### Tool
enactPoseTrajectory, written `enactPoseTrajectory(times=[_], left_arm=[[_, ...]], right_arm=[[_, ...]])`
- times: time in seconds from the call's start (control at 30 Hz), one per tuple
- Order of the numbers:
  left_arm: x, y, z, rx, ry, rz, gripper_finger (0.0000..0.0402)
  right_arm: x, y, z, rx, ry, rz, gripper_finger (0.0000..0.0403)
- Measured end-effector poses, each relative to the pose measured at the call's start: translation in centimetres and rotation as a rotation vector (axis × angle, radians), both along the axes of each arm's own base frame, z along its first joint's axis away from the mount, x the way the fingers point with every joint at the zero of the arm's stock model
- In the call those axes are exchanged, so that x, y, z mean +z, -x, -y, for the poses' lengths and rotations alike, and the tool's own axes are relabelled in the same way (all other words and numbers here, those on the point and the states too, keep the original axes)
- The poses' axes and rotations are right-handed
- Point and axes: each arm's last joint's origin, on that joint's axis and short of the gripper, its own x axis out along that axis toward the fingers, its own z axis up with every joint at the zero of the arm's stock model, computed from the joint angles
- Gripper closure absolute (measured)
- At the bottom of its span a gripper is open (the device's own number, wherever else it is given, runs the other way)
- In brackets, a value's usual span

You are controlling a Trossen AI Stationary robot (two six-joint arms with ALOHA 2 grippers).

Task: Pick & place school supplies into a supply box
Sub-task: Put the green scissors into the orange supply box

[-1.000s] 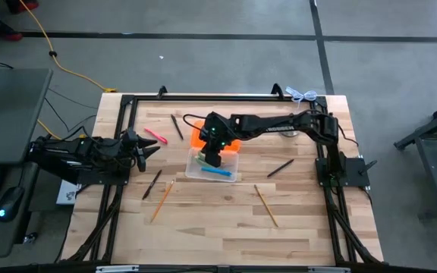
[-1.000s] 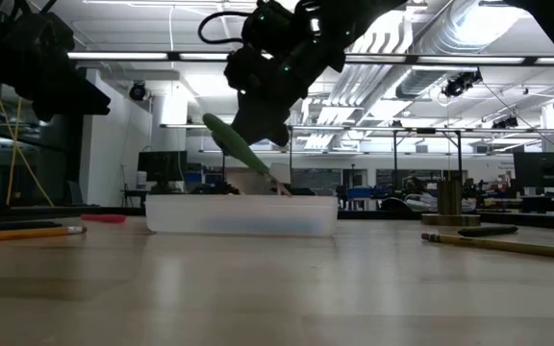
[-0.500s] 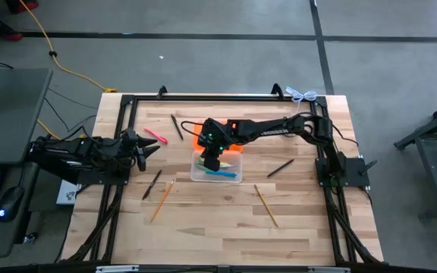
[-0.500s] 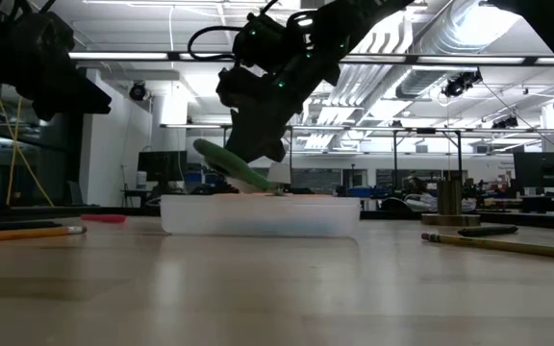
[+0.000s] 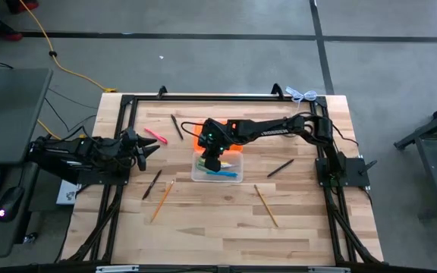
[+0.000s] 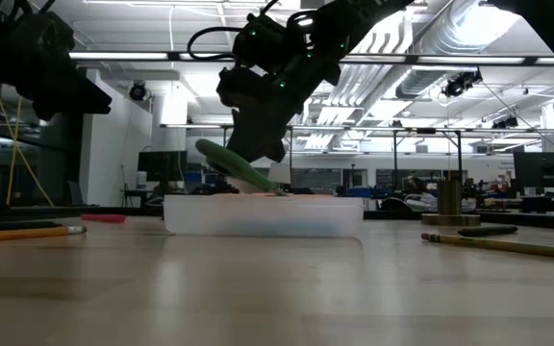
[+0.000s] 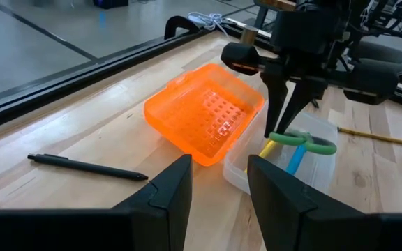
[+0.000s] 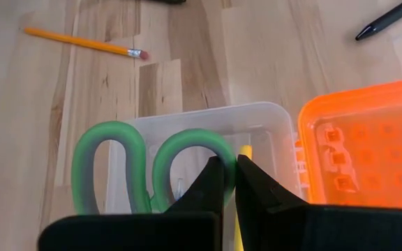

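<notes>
Since a second ago, right pincer (image 5: 212, 161) is lowering scissors (image 7: 303, 140) into supply box (image 5: 217, 167).
Pincer is pinching a handle loop; box is sliding right on counter (image 5: 203, 227), handles riding the rim, risking tipping out. Left pincer (image 5: 144, 149) is idling spread, far left.

Pale butcher-block wooden table (image 5: 226, 220): smooth planks, visible grain, low sheen. Black metal frame rails (image 5: 203, 97) around it, matt. Clear plastic rectangular box (image 7: 319, 164): translucent, glossy walls. Its bright orange plastic lid (image 7: 204, 115): glossy, moulded grid pattern inside. Green-handled scissors (image 8: 128, 164): smooth, matt loops, rubbery-looking. Yellow wooden pencil (image 8: 82, 42) with pink eraser: painted, slight gloss. Black pen (image 7: 86, 166): matt plastic. Dark gripper fingers (image 8: 218, 185): matt.
</notes>
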Motion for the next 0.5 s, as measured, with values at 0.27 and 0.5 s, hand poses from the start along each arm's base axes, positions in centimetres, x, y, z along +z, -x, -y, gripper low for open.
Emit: enactPoseTrajectory(times=[0.27, 0.5], left_arm=[[0.0, 0.0, 0.0, 0.000, 0.000, 0.001, 0.0231], [0.0, 0.0, 0.0, 0.001, 0.000, 0.001, 0.0231]], right_arm=[[-0.1, 0.1, 0.0, 0.012, 0.002, -0.009, 0.0403], [-1.0, 0.1, -0.1, 0.014, -0.004, -0.048, 0.0403]])
